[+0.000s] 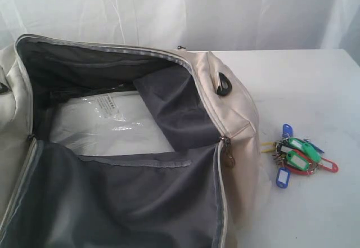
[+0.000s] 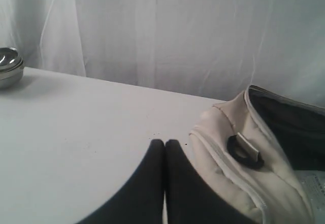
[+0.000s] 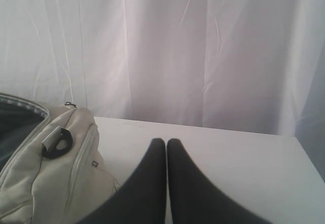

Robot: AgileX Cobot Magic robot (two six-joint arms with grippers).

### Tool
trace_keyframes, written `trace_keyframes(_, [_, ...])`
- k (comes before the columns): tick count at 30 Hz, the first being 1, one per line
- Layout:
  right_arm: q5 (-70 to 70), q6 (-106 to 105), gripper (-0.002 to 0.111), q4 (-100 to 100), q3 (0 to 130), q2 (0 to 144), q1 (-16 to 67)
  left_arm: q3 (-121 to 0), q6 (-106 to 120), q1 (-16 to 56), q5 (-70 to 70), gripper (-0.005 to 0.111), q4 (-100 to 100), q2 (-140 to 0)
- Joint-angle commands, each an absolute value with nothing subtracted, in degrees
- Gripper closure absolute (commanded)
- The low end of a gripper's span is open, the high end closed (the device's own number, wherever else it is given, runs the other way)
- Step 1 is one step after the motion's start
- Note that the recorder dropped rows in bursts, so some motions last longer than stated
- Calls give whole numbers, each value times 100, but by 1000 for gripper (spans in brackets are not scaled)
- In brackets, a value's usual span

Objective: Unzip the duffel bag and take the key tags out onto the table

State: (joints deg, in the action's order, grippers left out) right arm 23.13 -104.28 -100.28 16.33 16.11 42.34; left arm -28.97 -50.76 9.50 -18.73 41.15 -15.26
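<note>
The cream duffel bag lies unzipped on the white table, its dark grey lining and a clear plastic packet showing inside. The bunch of key tags, blue, green, red and yellow, rests on the table just right of the bag's end. Neither arm appears in the exterior view. My left gripper is shut and empty, hovering over the table beside one end of the duffel bag. My right gripper is also shut with nothing in it, next to the other end of the duffel bag over the table.
A metal bowl stands near the table's edge in the left wrist view. A white curtain hangs behind the table. A black oval eyelet sits on the bag's end.
</note>
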Motion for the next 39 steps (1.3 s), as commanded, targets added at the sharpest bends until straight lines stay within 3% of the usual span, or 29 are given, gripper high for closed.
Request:
trace_keyframes(1, [2291,-10405,107,-9995,1598,1592,4217,-2867,-4919,945,-1609,107,3964,-1514])
trace_keyframes(6, [2298,-10405,107,-9995,1598,1592,4217,-2569,-4487,945,-1397,107,3500,-1542])
trace_keyframes(14, [2298,-10405,107,-9995,1598,1592,4217,-1509,-1070,945,-262,107,515,-1542])
trace_keyframes(26, [2298,-10405,107,-9995,1598,1592,4217,0,-858,945,1105,107,-116,-1542])
trace_keyframes(35, [2298,-10405,107,-9995,1598,1592,4217,0,-858,934,770,107,-127,-1542])
trace_keyframes(39, [2298,-10405,107,-9995,1598,1592,4217,0,-807,925,-46,107,-102,-1465])
